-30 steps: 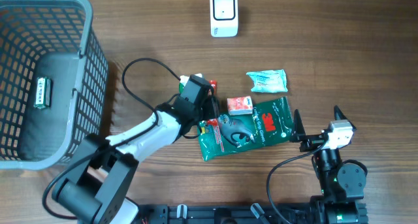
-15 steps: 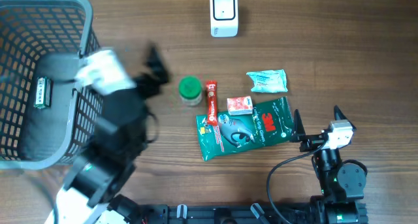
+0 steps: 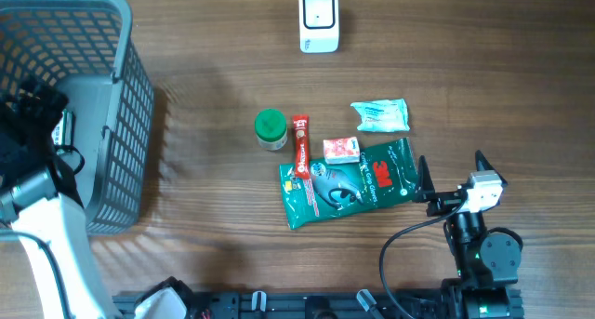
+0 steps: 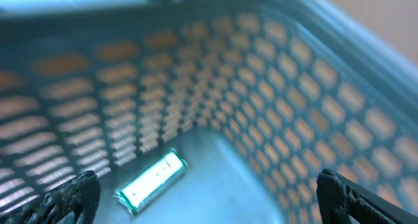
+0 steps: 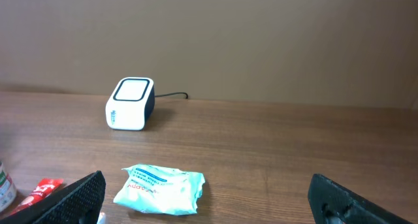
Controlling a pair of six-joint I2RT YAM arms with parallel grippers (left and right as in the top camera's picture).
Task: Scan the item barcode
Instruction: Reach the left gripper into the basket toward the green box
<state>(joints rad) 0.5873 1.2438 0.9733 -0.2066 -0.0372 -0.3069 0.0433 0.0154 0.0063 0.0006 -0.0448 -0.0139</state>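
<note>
Basket (image 3: 130, 124) of grey plastic mesh, left jaws spread wide and empty over it.
The left arm (image 3: 51, 231) has swung off mid-bench, uncovering the round green-capped jar (image 3: 270, 128) and red stick (image 3: 300, 142); a small packet (image 4: 151, 179) lies on the basket floor. Boxy white scanner (image 3: 318, 19) stands beyond; right jaws gape, empty.

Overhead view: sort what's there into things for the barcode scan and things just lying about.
For the job, probably: white box-shaped scanner; round green-lidded tub; red stick sachet; small red-and-white carton; large green glove packet; pale teal soft pack; grey mesh plastic basket holding a small green-and-white pack.
Lying about: black cable loop by the right arm.
</note>
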